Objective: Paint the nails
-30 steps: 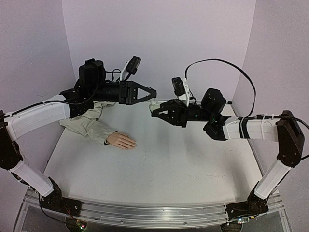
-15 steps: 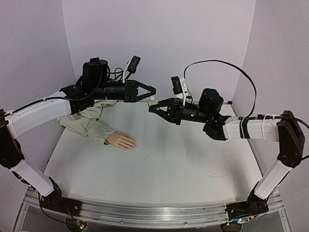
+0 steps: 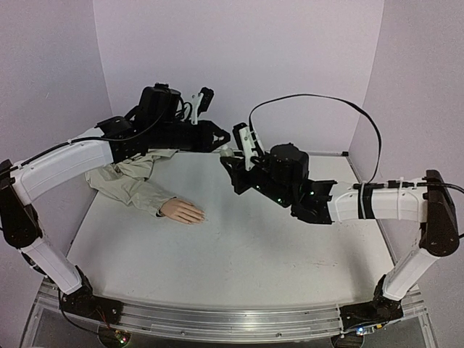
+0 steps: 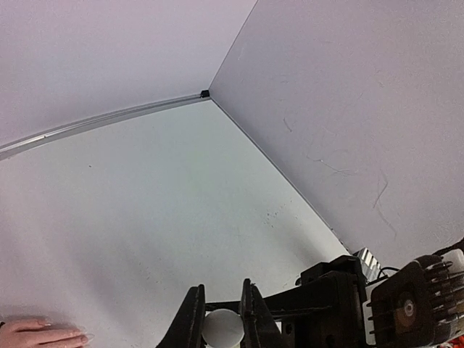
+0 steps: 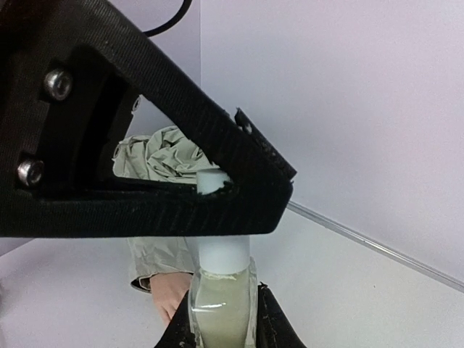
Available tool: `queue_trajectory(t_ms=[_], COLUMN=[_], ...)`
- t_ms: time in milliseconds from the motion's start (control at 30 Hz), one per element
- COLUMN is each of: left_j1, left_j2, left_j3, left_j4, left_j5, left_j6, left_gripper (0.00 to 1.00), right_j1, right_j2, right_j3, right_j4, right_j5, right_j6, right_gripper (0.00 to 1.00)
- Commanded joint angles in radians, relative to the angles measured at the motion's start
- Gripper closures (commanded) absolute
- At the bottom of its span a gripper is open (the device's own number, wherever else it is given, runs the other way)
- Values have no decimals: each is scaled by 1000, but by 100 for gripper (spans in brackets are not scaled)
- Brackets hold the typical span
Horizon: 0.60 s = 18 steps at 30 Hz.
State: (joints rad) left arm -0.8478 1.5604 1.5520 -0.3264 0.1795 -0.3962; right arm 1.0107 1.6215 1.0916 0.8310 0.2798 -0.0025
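Observation:
A small bottle (image 5: 222,313) of pale liquid with a white cap (image 5: 223,250) is held in the air between both grippers. My right gripper (image 5: 225,290) is shut on the bottle's glass body. My left gripper (image 4: 221,296) is shut on the cap (image 4: 222,328), which shows as a white disc between its fingers. In the top view the left gripper (image 3: 223,143) and the right gripper (image 3: 230,165) meet at the bottle (image 3: 228,152) above the table's back middle. The mannequin hand (image 3: 183,211) lies flat in its beige sleeve (image 3: 130,185) at the left; its nails are too small to make out.
The white table (image 3: 246,254) is boxed in by lilac walls (image 3: 239,65) at the back and sides. The right arm's cable (image 3: 326,98) loops high above its wrist. The mannequin hand's fingertips (image 4: 43,335) show at the left wrist view's bottom left.
My left gripper has shut on the bottle's cap. Both arms have shifted, and the right wrist has swung left and rolled over with the bottle.

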Motion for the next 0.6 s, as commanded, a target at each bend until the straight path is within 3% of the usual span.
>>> queue_trajectory(t_ms=[0,100,300,400,467,567], left_j1=[-29,-25,-23,-21,-10,55], left_j2=[3,2,-3,-1,-11,-62], left_j3=[30,24,18,23,19,-56], left_j4=[-40,-37,-36,-40,-45,39], left_j5=[102,97,86,99,139,265], left_j6=[-16,-18,-34,-44,-57,-86], left_gripper=[100,100,100,96,65,26], right_j1=[-53,-89,-145,-147,-151,-188], right_j2=[-15,-25,-14,-5,-8,-22], right_j3=[69,57,50,53,45,23], right_j4=[18,9,21,36,47,115], right_j5=[-187,-361,-511,-524,-523,-675], right_j6=[-9,102,199,211,214,257], right_gripper=[87,85,85,93,100,100])
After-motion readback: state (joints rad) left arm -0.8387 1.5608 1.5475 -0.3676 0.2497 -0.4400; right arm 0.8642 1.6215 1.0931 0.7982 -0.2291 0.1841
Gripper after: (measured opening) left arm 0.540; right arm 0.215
